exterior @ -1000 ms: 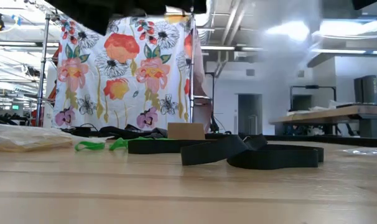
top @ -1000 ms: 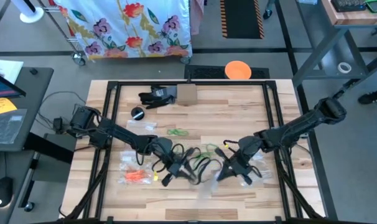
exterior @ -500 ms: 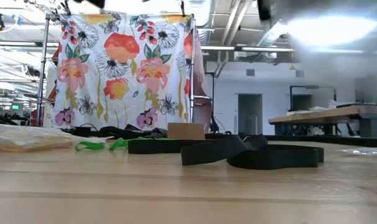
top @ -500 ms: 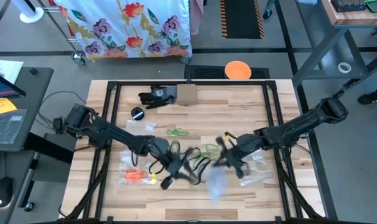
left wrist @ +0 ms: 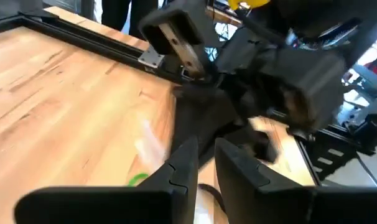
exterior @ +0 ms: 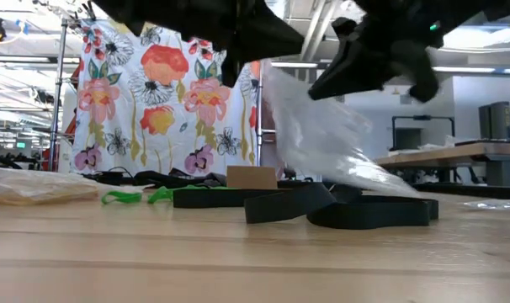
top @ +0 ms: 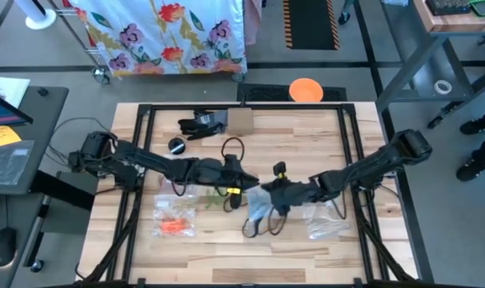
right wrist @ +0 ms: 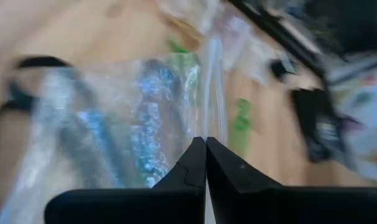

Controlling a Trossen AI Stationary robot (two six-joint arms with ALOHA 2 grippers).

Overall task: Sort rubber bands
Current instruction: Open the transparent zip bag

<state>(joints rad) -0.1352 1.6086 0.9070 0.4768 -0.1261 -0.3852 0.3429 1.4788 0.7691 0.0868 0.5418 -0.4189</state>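
Clear plastic bag [top: 261,202] hangs pinched in the right claw [top: 276,190], fingers pressed together on its edge, mid-table [top: 322,128]. The left claw [top: 241,186], nearly closed, meets it; whether it holds anything I cannot tell. Dark rubber bands [top: 258,224] lie beneath, green ones [exterior: 120,197] farther off. Next, probably spreading the bag's mouth.

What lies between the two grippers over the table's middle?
A clear plastic bag, pinched by the right gripper, hanging beside the left gripper; clearest in the low view.

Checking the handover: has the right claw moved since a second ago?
Yes. In the high view the right claw, shut on a clear plastic bag, has shifted toward the table's left side, nearer the small brown cardboard box.
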